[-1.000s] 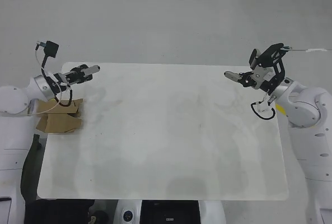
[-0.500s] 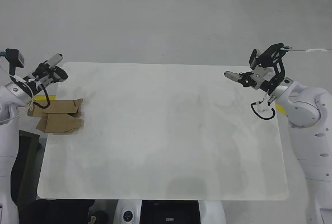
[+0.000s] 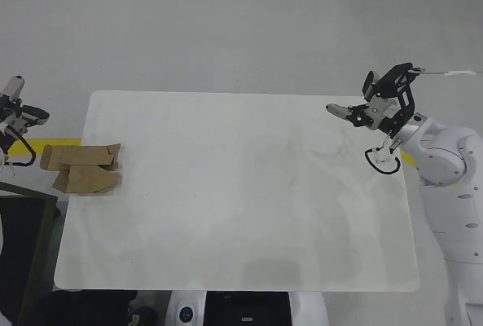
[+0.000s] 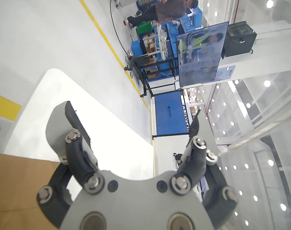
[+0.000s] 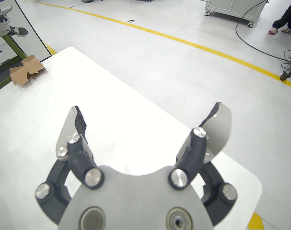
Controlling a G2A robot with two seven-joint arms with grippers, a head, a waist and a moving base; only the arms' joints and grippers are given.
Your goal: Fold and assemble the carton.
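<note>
Swung L jaws out off surface [image 3: 241, 204], beyond its L edge; spread open, empty. R jaws over surface's far R corner, likewise open, empty. Carton [image 3: 82, 168] unassembled, overhanging surface's L edge.

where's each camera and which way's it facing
Top view: overhead on the robot, looking down at the table; left hand, right hand show.
Left wrist view: on the left wrist, facing past the table's corner into the room; left hand open.
Right wrist view: on the right wrist, facing across the table; right hand open.
Shared: the carton shows in all three.
</note>
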